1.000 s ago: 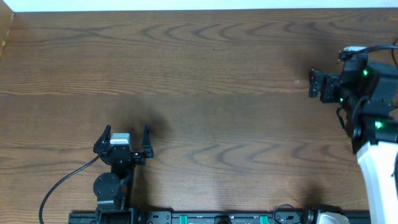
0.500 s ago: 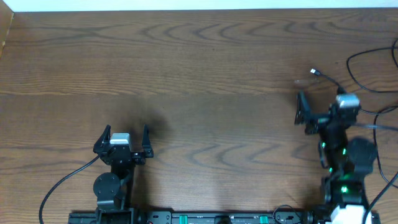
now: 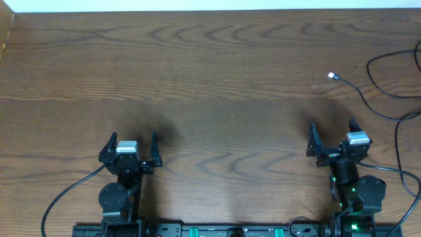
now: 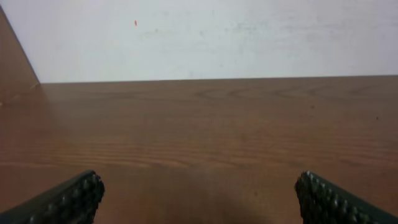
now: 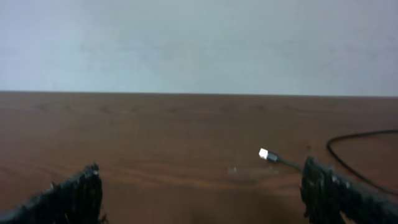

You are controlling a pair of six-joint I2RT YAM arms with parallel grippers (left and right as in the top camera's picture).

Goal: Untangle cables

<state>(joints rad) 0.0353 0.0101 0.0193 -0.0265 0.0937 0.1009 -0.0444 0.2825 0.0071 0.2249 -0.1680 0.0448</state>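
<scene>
- Check the left claw (image 3: 132, 141): it is raised above the near edge of the worktop (image 3: 217, 79), jaws spread wide, holding nothing.
- Confirm this in the left wrist view: both studded fingers (image 4: 65, 198) stand far apart, with only bare wood between them.
- Check the right claw (image 3: 332, 130): it is also at the near edge, jaws fully apart and empty. Nothing touches its fingers.
- Locate the cables (image 3: 343, 81): thin black cords lie on the far right of the worktop, beyond and to the right of the right claw, well apart from the left claw.
- Note the one free end in view: a small light plug (image 5: 265, 153) lies flat on the wood, pointing toward the middle of the worktop. Its cord trails away to the right.
- Note a second black cord that curves in a loop at the right edge. Part of it runs out of the overhead view.
- You cannot tell whether the cords cross or knot beyond the edge of the picture. No white cord is discernible.
- Progress, as a judgement: the cord with the plug looks laid out singly, which suggests that separation is well advanced.
- Work left, as a judgement: verify the portion that is out of view, and part any crossing you find near the right edge.
</scene>
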